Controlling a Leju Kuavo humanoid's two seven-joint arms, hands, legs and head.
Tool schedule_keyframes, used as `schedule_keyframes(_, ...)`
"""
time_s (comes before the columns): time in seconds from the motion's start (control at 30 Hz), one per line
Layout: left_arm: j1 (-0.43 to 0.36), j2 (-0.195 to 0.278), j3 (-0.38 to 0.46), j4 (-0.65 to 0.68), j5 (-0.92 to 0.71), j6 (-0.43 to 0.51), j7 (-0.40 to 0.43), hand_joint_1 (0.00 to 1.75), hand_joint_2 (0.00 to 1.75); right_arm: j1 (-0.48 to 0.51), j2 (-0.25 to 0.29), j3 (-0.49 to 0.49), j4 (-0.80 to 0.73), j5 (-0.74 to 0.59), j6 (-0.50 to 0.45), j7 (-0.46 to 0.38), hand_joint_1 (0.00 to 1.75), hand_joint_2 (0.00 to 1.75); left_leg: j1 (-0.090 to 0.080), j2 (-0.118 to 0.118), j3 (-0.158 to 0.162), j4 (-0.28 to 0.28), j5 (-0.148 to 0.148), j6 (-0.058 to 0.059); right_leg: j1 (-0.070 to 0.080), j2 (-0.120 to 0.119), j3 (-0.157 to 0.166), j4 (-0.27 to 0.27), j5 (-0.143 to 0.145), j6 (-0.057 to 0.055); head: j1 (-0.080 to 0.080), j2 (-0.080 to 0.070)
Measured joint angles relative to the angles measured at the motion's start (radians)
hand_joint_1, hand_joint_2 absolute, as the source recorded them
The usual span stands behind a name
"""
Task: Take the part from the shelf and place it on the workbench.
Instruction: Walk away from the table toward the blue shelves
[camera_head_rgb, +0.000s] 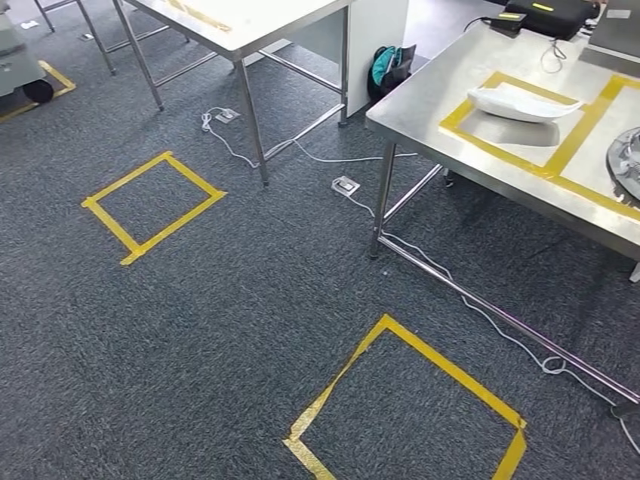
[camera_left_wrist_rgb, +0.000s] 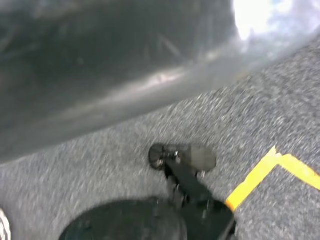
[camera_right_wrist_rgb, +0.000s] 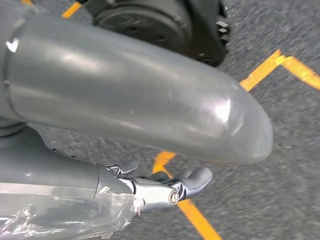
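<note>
Grey robot hand (camera_right_wrist_rgb: 151, 185) with thick smooth thumb, dark fingers.

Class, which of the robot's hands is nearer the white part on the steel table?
Probably right: the white part lies to the robot's right; the right hand and left hand hang over carpet.

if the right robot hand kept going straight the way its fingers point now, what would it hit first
Probably the floor. In the right wrist view the right robot hand hangs with its fingers above grey carpet crossed by yellow tape; nothing else shows ahead, though depth is unclear.
</note>
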Motion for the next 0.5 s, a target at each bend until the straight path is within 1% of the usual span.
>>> schedule_keyframes(0.03,-0.001,-0.007,0.005,-0.013,0.006,-0.010,0.001,0.00,0.00,-0.002,0.000,-0.001,0.001,0.006,0.001,-0.004,0.00,0.00,0.000,0.029,-0.025,0.054,-0.036,-0.002,0.000,-0.015,-0.003,-0.001,0.003,-0.004,-0.003,0.000)
schedule_keyframes(0.07,-0.002,-0.013,0.010,-0.025,0.012,-0.019,0.003,0.00,0.00,-0.002,0.000,-0.004,0.001,0.011,0.002,-0.008,0.00,0.00,-0.001,0.047,-0.055,0.122,-0.076,-0.005,0.002,-0.031,-0.007,-0.001,0.005,-0.006,-0.006,0.000)
schedule_keyframes(0.1,-0.004,-0.021,0.015,-0.037,0.016,-0.024,0.006,0.00,0.00,-0.003,0.000,-0.006,0.003,0.015,0.003,-0.010,0.00,0.00,0.000,0.055,-0.083,0.189,-0.108,-0.008,0.003,-0.048,-0.012,0.000,0.006,-0.007,-0.007,0.000)
schedule_keyframes(0.13,-0.004,-0.029,0.021,-0.048,0.019,-0.025,0.011,0.00,0.00,-0.004,0.000,-0.009,0.004,0.018,0.003,-0.012,0.00,0.00,0.000,0.058,-0.098,0.232,-0.123,-0.010,0.004,-0.065,-0.017,0.000,0.007,-0.007,-0.007,0.000)
schedule_keyframes(0.17,-0.003,-0.038,0.026,-0.058,0.020,-0.022,0.015,0.00,0.00,-0.006,0.000,-0.013,0.006,0.020,0.004,-0.015,0.00,0.00,0.000,0.060,-0.094,0.241,-0.120,-0.010,0.004,-0.081,-0.022,0.000,0.008,-0.007,-0.007,0.000)
schedule_keyframes(0.2,-0.002,-0.046,0.030,-0.065,0.021,-0.016,0.018,0.00,0.00,-0.009,0.000,-0.017,0.007,0.021,0.004,-0.018,0.00,0.00,0.000,0.065,-0.071,0.210,-0.101,-0.009,0.005,-0.096,-0.025,0.000,0.008,-0.006,-0.008,0.000)
schedule_keyframes(0.23,-0.001,-0.053,0.032,-0.070,0.024,-0.008,0.019,0.00,0.00,-0.011,0.000,-0.021,0.008,0.020,0.005,-0.020,0.00,0.00,0.000,0.078,-0.031,0.149,-0.073,-0.007,0.005,-0.109,-0.026,0.001,0.008,-0.005,-0.008,0.000)
schedule_keyframes(0.27,-0.001,-0.058,0.032,-0.073,0.028,0.001,0.019,0.00,0.00,-0.013,0.000,-0.024,0.009,0.017,0.007,-0.021,0.00,0.00,-0.002,0.104,0.016,0.076,-0.049,-0.005,0.007,-0.121,-0.023,0.002,0.007,-0.002,-0.008,0.000)
schedule_keyframes(0.3,-0.004,-0.062,0.031,-0.075,0.032,0.007,0.018,0.00,0.00,-0.014,0.000,-0.027,0.009,0.014,0.009,-0.022,0.00,0.00,-0.003,0.127,0.052,0.015,-0.032,0.000,0.010,-0.132,-0.023,0.006,0.006,0.003,-0.008,0.000)
schedule_keyframes(0.33,-0.006,-0.065,0.030,-0.076,0.037,0.011,0.018,0.00,0.00,-0.014,0.000,-0.030,0.009,0.011,0.011,-0.022,0.00,0.00,-0.005,0.144,0.073,-0.024,-0.023,0.006,0.012,-0.143,-0.021,0.010,0.005,0.009,-0.006,0.000)
schedule_keyframes(0.37,-0.008,-0.067,0.029,-0.077,0.040,0.012,0.017,0.00,0.00,-0.015,0.000,-0.032,0.009,0.008,0.012,-0.022,0.00,0.00,-0.008,0.150,0.079,-0.040,-0.020,0.012,0.015,-0.153,-0.019,0.012,0.005,0.014,-0.004,0.000)
schedule_keyframes(0.4,-0.008,-0.068,0.029,-0.078,0.044,0.012,0.017,0.00,0.00,-0.016,0.000,-0.034,0.009,0.006,0.012,-0.022,0.00,0.00,-0.009,0.139,0.073,-0.042,-0.017,0.019,0.015,-0.164,-0.018,0.013,0.006,0.020,-0.003,0.000)
schedule_keyframes(0.43,-0.006,-0.069,0.029,-0.079,0.049,0.012,0.017,0.00,0.00,-0.018,0.000,-0.034,0.008,0.003,0.012,-0.020,0.00,0.00,-0.009,0.128,0.070,-0.043,-0.013,0.026,0.013,-0.167,-0.018,0.013,0.005,0.026,-0.001,0.000)
schedule_keyframes(0.47,-0.004,-0.070,0.029,-0.080,0.057,0.009,0.017,0.00,0.00,-0.018,0.000,-0.034,0.007,-0.002,0.012,-0.018,0.00,0.00,-0.008,0.117,0.067,-0.044,-0.010,0.033,0.010,-0.151,-0.022,0.023,-0.005,0.032,0.000,0.000)
schedule_keyframes(0.5,-0.003,-0.071,0.029,-0.081,0.065,0.007,0.017,0.00,0.00,-0.018,0.000,-0.034,0.006,-0.006,0.012,-0.015,0.00,0.00,-0.006,0.107,0.065,-0.046,-0.005,0.039,0.008,-0.125,-0.034,0.050,-0.026,0.037,0.001,0.000)
